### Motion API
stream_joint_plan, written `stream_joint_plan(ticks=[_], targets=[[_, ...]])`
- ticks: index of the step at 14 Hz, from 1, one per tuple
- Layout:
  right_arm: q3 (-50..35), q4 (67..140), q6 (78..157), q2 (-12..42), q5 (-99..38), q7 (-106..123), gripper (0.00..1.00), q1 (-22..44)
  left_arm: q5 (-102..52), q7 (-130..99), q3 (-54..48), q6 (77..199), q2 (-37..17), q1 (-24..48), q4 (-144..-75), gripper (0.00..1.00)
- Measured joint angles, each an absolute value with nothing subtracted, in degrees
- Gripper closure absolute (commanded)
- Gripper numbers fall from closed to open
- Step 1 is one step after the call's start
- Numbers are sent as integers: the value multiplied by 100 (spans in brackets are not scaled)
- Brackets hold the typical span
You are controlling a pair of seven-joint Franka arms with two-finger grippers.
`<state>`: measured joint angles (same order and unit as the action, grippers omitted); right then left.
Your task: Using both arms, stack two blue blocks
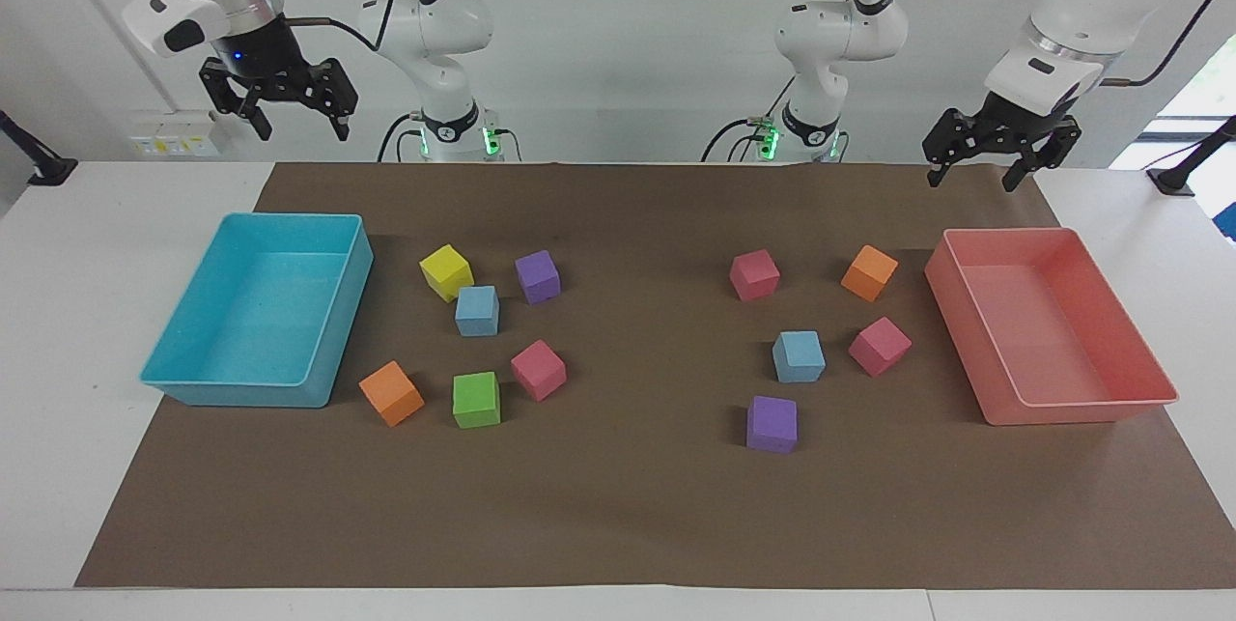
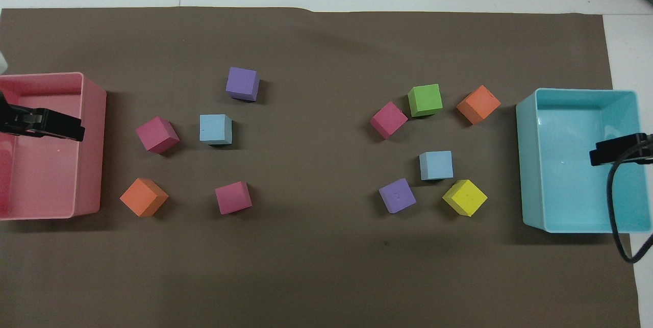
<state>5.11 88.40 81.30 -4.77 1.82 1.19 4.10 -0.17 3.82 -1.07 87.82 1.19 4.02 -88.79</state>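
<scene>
My left gripper (image 1: 973, 176) hangs over the pink tray (image 1: 1149, 365), fingers spread wide and holding nothing. My right gripper (image 1: 300, 127) hangs over the cyan tray (image 1: 338, 341), fingers likewise wide open and empty. On the worktop's brown mat (image 1: 637, 505), one blue block (image 1: 799, 356) sits toward my left arm's end, a purple block (image 1: 772, 424) at its seven o'clock in the facing view. The other blue block (image 1: 477, 310) sits just apart from a yellow block (image 1: 446, 272) at its eleven o'clock.
</scene>
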Motion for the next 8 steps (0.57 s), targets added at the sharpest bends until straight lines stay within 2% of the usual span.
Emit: stream_joint_plan(ticks=[8], targets=[[526,8839,8156,-478,190,208,0,409,-17,394,-107,8779,119,402,-8879,0]])
